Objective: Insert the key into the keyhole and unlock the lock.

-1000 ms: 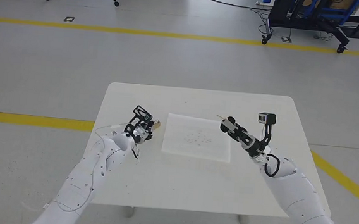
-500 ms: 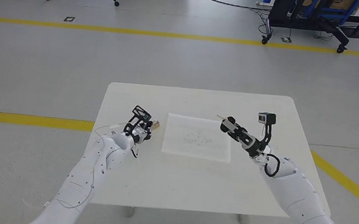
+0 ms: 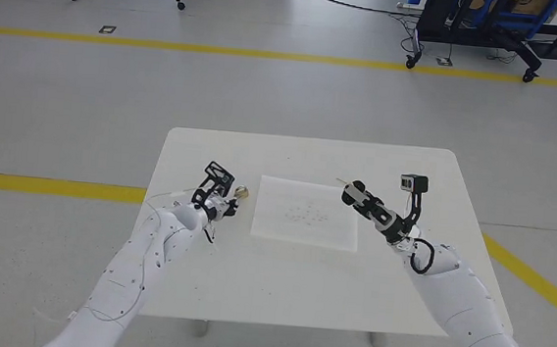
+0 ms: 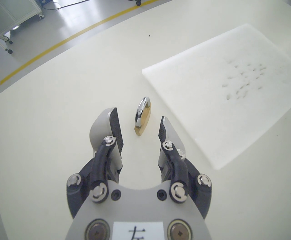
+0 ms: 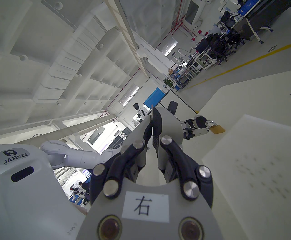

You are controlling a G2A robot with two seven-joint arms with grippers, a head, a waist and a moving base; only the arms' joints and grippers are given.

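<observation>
Brass lock [image 4: 142, 118] stands on edge on the surface [image 4: 56, 102], between the wide-spread fingers of the left claw [image 4: 139, 122], a pad [image 4: 216, 91] just beside it. Well apart from the lock, the right claw [image 5: 152, 127] pinches the key [image 5: 151, 111] aloft. An off-centre squeeze could topple the narrow lock; the thinly held key may twist on insertion.

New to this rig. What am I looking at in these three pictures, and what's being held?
A two-armed robot at a white table. The top picture looks down from a camera above its arms; the other two come from cameras on each wrist. On the table lie a white foam pad and a brass padlock. The left gripper is open, its fingers either side of the padlock without touching it. The right gripper is held above the table, shut on a thin key.
</observation>
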